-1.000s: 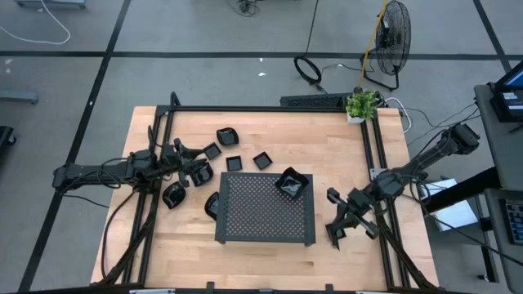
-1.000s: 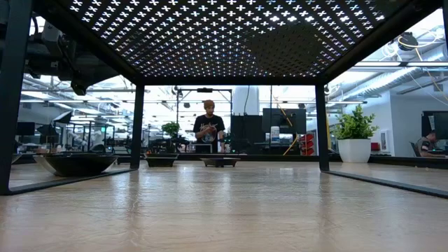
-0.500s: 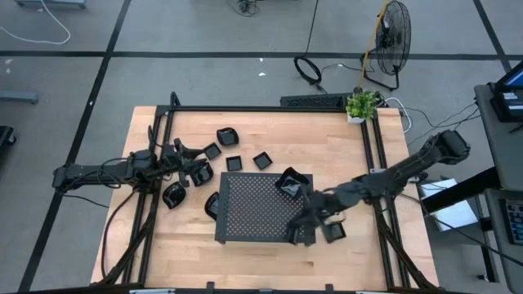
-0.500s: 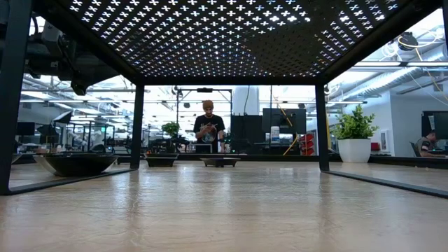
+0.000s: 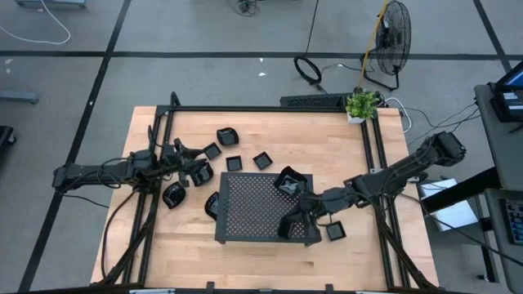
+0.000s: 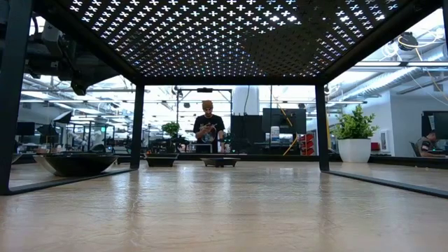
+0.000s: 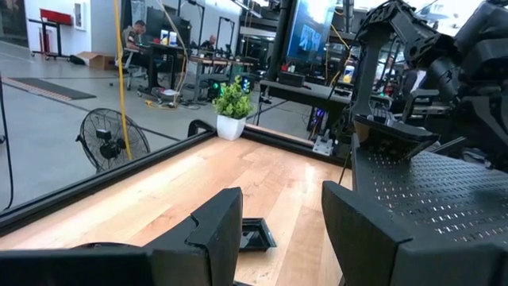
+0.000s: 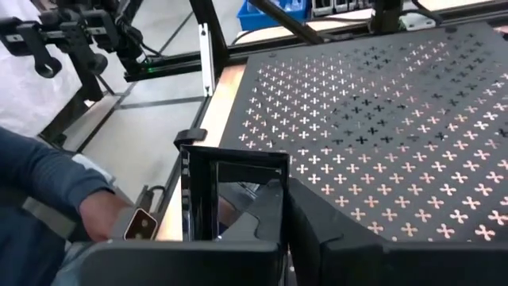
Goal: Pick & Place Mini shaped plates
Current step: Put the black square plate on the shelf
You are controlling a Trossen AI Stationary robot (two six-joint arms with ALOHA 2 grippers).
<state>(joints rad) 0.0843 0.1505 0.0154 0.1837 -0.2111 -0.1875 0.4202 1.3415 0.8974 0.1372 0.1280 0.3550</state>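
High view: overhead, straight down on table (image 5: 163,245). Low view: tabletop level, beneath perforated tray (image 6: 210,35). Wrist views: close, across tray, shared by all.

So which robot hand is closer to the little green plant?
The right one. The right end effector is over the tray's near right corner, well short of the plant at the table's far right edge. The left end effector waits across the table.

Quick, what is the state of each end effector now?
Left end effector: open, holding nothing.
Right end effector: closed on a square mini plate, over the tray.
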